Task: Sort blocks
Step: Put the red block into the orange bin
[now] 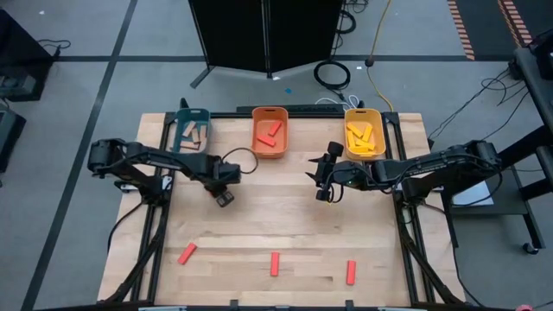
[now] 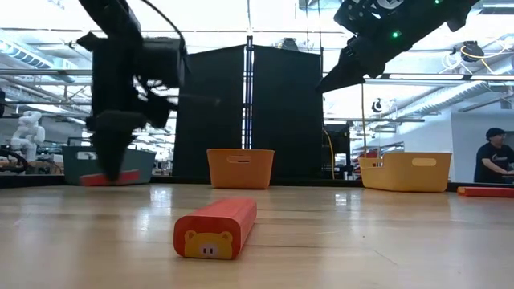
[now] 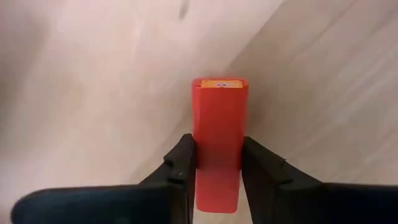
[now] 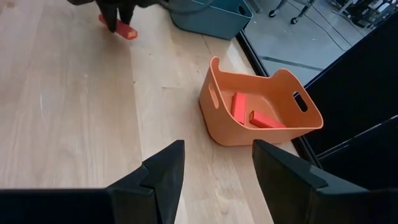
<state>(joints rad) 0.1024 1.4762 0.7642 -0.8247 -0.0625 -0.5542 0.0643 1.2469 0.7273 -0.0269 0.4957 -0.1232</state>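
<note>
Two dark jointed arms, black cables looped alongside; blocky matte-black fingers (image 4: 165, 171); green indicator lights near wrist.

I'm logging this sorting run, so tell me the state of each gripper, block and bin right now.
Left gripper: shut on a red block above the table.
Right gripper: open, empty, above the table.
Three loose red blocks: lying flat near the front edge.
Teal bin: upright, holds tan blocks.
Orange bin: upright, holds red blocks.
Yellow bin: upright, holds yellow blocks.
</note>
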